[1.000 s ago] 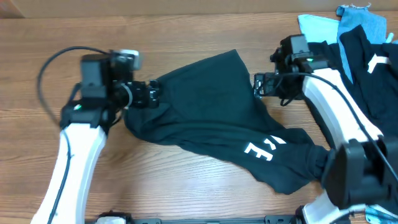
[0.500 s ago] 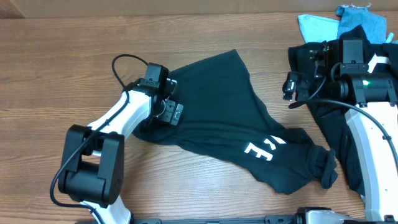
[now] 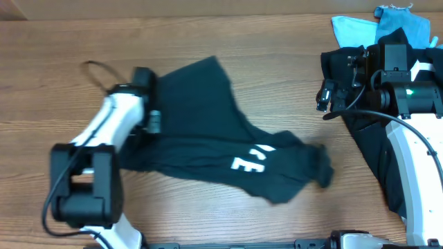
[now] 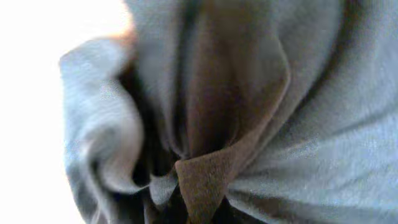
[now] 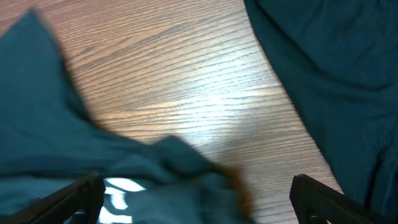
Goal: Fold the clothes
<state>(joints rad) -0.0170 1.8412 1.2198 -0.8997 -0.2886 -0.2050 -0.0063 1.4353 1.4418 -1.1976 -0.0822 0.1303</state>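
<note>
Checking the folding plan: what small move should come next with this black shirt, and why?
Probably bring the open right gripper to the nearest bunched end of the black shirt. The left gripper is shut on its opposite edge, and it lies crumpled, so stretching comes first.

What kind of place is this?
Probably a robot lab, not a house: two robot arms work at a wooden table, with a black shirt and a pile of clothes to fold.

Left pincer [image 3: 155, 122] clamped, right pincer [image 3: 322, 97] spread wide
</note>
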